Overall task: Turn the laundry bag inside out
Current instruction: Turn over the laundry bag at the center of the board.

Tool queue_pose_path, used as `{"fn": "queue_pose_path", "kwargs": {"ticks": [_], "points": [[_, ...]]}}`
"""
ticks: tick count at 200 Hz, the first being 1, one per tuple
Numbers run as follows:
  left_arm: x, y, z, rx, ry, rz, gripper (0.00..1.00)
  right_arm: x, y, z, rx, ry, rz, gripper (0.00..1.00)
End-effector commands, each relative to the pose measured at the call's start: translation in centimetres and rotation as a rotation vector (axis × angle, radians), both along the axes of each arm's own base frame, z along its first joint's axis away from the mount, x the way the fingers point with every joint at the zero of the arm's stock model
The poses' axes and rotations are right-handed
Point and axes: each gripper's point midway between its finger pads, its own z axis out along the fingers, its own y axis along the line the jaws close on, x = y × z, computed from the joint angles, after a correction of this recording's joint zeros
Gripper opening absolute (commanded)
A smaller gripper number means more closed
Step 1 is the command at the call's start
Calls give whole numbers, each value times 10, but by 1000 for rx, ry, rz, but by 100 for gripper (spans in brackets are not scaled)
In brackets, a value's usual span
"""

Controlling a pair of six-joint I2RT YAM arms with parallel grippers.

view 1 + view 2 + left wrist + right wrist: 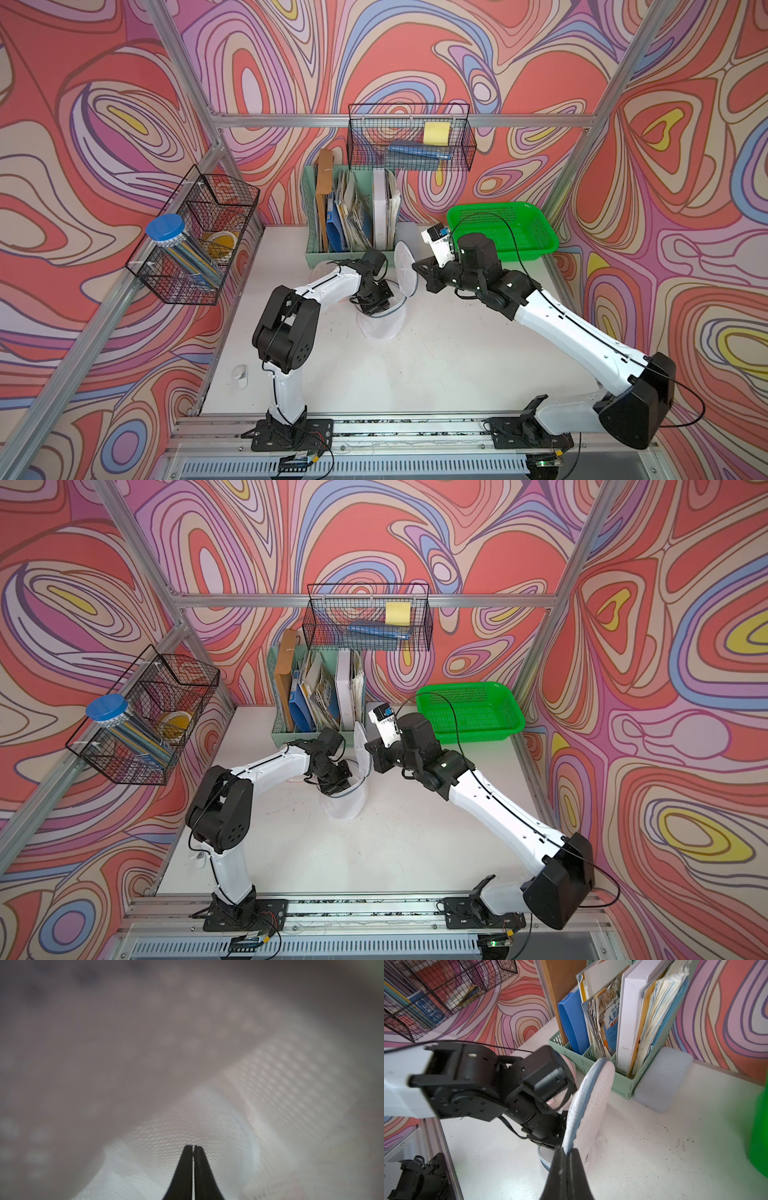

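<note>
The laundry bag [380, 328] is white mesh with a blue-grey rim and stands on the white table in both top views. Its round flap [405, 268] is lifted upright. My right gripper [416, 267] is shut on the flap's trimmed edge, and the right wrist view shows the trim [578, 1109] running up from between its jaws [566, 1151]. My left gripper [376, 309] reaches down into the bag's mouth. In the left wrist view its fingers [193, 1146] are shut with only a sliver between them, holding nothing. Blurred mesh fills that view.
A mint file holder [316, 249] full of books stands just behind the bag, with a flat white box [662, 1080] beside it. A green basket [523, 232] sits at the back right. Wire baskets hang on the left wall [195, 237] and back wall [411, 137].
</note>
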Motion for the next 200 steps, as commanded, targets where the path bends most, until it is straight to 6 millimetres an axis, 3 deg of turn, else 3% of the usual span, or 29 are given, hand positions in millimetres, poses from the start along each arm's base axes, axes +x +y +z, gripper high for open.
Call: {"fn": "queue_pose_path", "kwargs": {"ticks": [1, 30, 52, 63, 115, 140, 159, 200], "points": [[-5, 12, -21, 68, 49, 51, 11, -9, 4, 47, 77, -77, 30, 0], [0, 14, -34, 81, 73, 101, 13, -18, 10, 67, 116, -84, 57, 0], [2, 13, -41, 82, 90, 113, 11, -22, 12, 72, 122, -82, 64, 0], [4, 12, -38, 77, 78, 115, 10, -20, 9, 62, 97, -67, 42, 0], [9, 18, 6, 59, -14, 88, 11, -12, -2, -19, -6, -20, -20, 0], [5, 6, 24, -4, -40, 67, 11, -9, -1, -24, -5, -21, -29, 0], [2, -7, 26, -66, -29, 67, 11, -7, 0, -24, -5, -25, -31, 0], [-2, -26, 5, -117, 27, 72, 6, -5, 5, -27, 7, -10, -21, 0]]}}
